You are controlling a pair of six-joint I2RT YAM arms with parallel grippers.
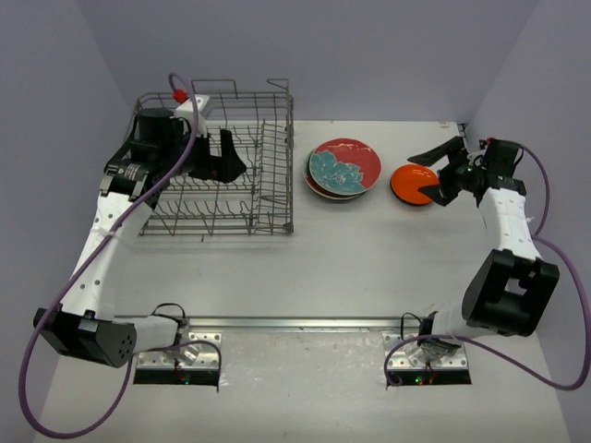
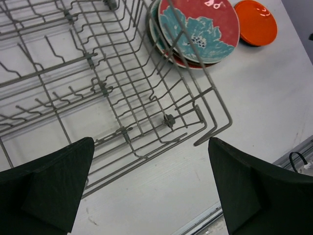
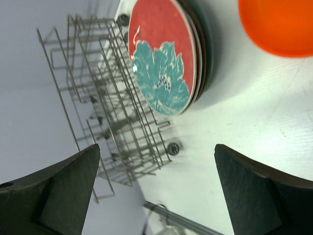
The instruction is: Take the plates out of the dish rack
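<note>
The grey wire dish rack (image 1: 268, 198) stands at the back left and holds no plates; it also shows in the left wrist view (image 2: 122, 73) and the right wrist view (image 3: 105, 98). A stack of plates with the red floral plate (image 1: 343, 167) on top lies on the table right of the rack, also seen from the left wrist (image 2: 200, 29) and the right wrist (image 3: 161, 63). An orange plate (image 1: 412, 184) on a black one lies further right (image 2: 255, 22) (image 3: 279, 24). My left gripper (image 1: 224, 157) is open and empty above the rack. My right gripper (image 1: 434, 171) is open and empty over the orange plate.
A white block with a red knob (image 1: 196, 100) is part of my left wrist, above the rack. Grey walls close in at the back and both sides. A metal rail (image 1: 295, 323) runs along the near edge by the arm bases.
</note>
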